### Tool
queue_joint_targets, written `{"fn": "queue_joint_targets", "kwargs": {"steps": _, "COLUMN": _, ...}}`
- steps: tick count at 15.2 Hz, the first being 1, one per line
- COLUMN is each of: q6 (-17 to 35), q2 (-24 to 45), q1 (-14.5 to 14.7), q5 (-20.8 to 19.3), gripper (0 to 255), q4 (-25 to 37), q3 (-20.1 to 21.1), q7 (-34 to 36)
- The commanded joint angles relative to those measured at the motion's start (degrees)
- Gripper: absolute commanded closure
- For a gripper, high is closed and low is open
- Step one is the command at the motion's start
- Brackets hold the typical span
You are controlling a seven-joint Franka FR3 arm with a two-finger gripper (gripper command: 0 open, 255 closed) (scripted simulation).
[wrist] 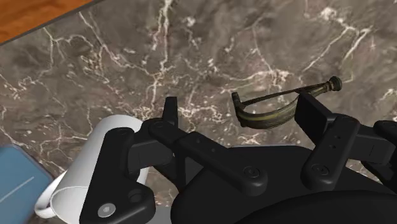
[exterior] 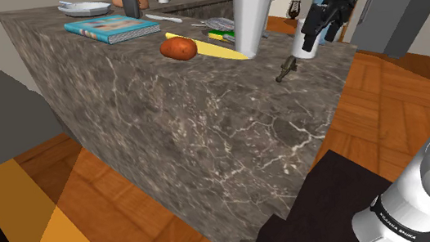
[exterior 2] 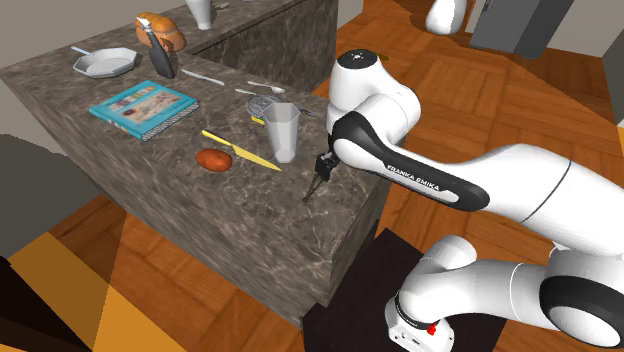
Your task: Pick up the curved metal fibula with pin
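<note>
- At the shoulder view's left, a blue book (exterior: 111, 27) lies flat on the marble counter (exterior: 205, 117), well apart from the work.
- Next come a reddish-brown lump (exterior: 179, 48), perhaps a potato, and a yellow knife (exterior: 216, 50) lying just beside it.
- A white cup (exterior: 251, 23) stands upright to their right. I judge it the neighbour most likely to be knocked.
- The fibula (exterior: 285, 70) lies on the counter's end nearest the stand, near the cup but apart from it.
- The gripper (wrist: 240, 107) hangs over it, pointing down, which suits a grasp from overhead.
- The wrist view gives what the outer views leave unclear. The bronze-toned bow and its thin pin lie between the fingers (wrist: 170, 113), which stand wide apart. The bow passes behind one fingertip, and I cannot tell whether it touches there. It is well clear of the other, so nothing is clasped.
- The second exterior view adds the arm's posture: it is folded over the counter's end, with the hand low.
</note>
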Motion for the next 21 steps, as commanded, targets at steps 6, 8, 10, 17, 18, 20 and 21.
{"fn": "queue_joint_targets", "kwargs": {"steps": 6, "q6": 4.5, "q2": 11.6, "q1": 1.9, "q5": 1.5, "gripper": 0, "q4": 5.5, "q3": -2.0, "q7": -6.0}}
{"fn": "queue_joint_targets", "kwargs": {"steps": 8, "q6": 5.4, "q2": 15.1, "q1": 2.5, "q5": 2.1, "gripper": 0, "q4": 7.5, "q3": -2.5, "q7": -7.8}}
{"fn": "queue_joint_targets", "kwargs": {"steps": 10, "q6": 6.9, "q2": 14.9, "q1": 2.4, "q5": 2.1, "gripper": 0, "q4": 5.8, "q3": -2.5, "q7": -7.7}}
{"fn": "queue_joint_targets", "kwargs": {"steps": 17, "q6": 11.2, "q2": 14.5, "q1": 2.5, "q5": 2.1, "gripper": 0, "q4": 1.2, "q3": -2.5, "q7": -7.6}}
{"fn": "queue_joint_targets", "kwargs": {"steps": 18, "q6": 11.2, "q2": 14.7, "q1": 2.5, "q5": 2.1, "gripper": 255, "q4": 1.3, "q3": -2.5, "q7": -7.6}}
{"fn": "queue_joint_targets", "kwargs": {"steps": 20, "q6": 11.2, "q2": 14.7, "q1": 2.4, "q5": 2.1, "gripper": 255, "q4": 1.3, "q3": -2.5, "q7": -7.6}}
{"fn": "queue_joint_targets", "kwargs": {"steps": 21, "q6": 11.2, "q2": 14.7, "q1": 2.5, "q5": 2.1, "gripper": 255, "q4": 1.2, "q3": -2.5, "q7": -7.6}}
